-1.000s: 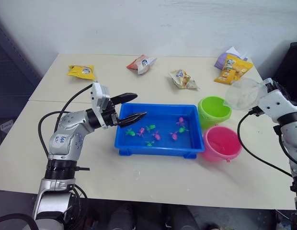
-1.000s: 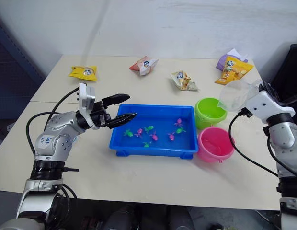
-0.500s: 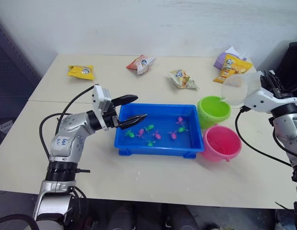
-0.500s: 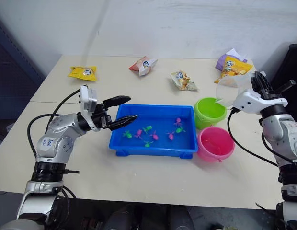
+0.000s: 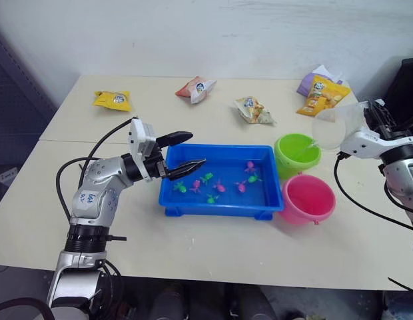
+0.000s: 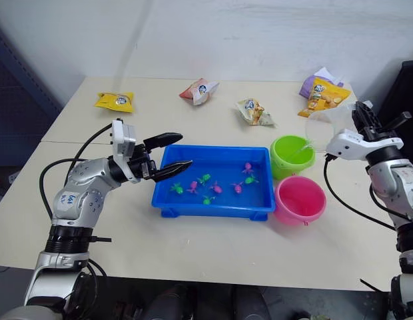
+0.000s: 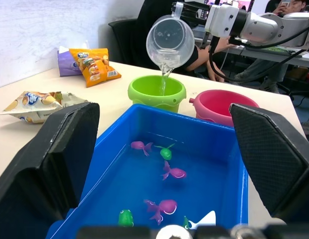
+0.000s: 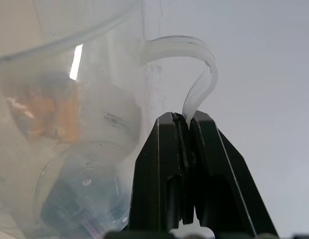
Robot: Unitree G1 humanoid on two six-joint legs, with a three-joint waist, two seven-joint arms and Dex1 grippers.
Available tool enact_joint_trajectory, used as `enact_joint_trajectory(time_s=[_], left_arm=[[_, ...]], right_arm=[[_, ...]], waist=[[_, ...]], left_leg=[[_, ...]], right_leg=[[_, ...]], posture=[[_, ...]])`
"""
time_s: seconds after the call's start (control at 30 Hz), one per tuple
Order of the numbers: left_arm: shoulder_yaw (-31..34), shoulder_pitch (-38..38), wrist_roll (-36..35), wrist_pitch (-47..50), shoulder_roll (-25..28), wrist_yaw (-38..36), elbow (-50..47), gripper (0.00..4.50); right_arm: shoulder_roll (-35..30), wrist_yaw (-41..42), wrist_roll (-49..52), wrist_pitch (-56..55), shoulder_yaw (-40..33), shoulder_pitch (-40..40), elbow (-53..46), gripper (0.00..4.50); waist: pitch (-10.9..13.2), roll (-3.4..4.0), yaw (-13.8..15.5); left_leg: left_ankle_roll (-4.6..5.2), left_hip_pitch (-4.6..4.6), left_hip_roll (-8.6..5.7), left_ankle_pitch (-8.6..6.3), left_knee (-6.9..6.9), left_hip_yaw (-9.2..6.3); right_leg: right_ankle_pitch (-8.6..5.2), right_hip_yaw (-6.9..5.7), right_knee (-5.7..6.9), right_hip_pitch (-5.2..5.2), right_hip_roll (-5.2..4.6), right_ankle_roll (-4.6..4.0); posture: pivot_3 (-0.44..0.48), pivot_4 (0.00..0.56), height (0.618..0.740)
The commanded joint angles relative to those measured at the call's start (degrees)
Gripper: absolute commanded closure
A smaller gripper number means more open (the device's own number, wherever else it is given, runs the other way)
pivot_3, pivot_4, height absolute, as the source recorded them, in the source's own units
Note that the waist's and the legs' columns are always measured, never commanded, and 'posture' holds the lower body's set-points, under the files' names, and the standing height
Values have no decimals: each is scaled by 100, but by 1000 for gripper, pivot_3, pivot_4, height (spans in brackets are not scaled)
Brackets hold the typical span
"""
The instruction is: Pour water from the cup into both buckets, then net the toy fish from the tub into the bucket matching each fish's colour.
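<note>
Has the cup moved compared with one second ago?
Yes. The cup, held by the right gripper, has tipped further over the green bucket, and water now runs into it.

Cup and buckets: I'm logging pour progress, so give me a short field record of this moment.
cup: tilted above the green bucket, held by its handle
right gripper: shut on the cup handle
water: thin stream falling into the green bucket
pink bucket: beside the tub, not under the stream
tub: holds pink and green fish
left gripper: open, at the tub's left end

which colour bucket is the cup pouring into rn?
Lime green bucket; the cup tips over it, clearest in the left wrist view.
</note>
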Motion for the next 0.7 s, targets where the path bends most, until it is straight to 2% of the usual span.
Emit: enact_joint_trajectory(time_s=[0.03,0.37,0.5,0.7], left_arm=[[-7,-107,26,-113,-32,-1,-42,0],[-31,-118,61,-206,-81,-36,-11,0],[-49,-117,66,-227,-92,-53,-17,0],[-70,-103,59,-221,-92,-51,-48,0]], right_arm=[[-212,-329,-131,-173,19,-185,-2,4440],[-262,-671,-290,-341,170,-320,162,4440],[-316,-1059,-497,-443,231,-425,159,4440],[-297,-1121,-491,-444,291,-538,305,4440]], waist=[[0,0,-6],[0,0,1],[0,0,1],[0,-1,8]], left_leg=[[0,0,0,0,0,0],[0,-1,0,0,1,0],[0,-1,0,0,2,0],[-1,-1,0,0,2,0]], right_leg=[[0,0,0,0,1,0],[0,-1,1,0,0,0],[0,0,2,-1,0,0],[0,0,2,-1,0,0]], posture=[[0,150,738],[0,150,738],[0,150,738],[0,150,738]])
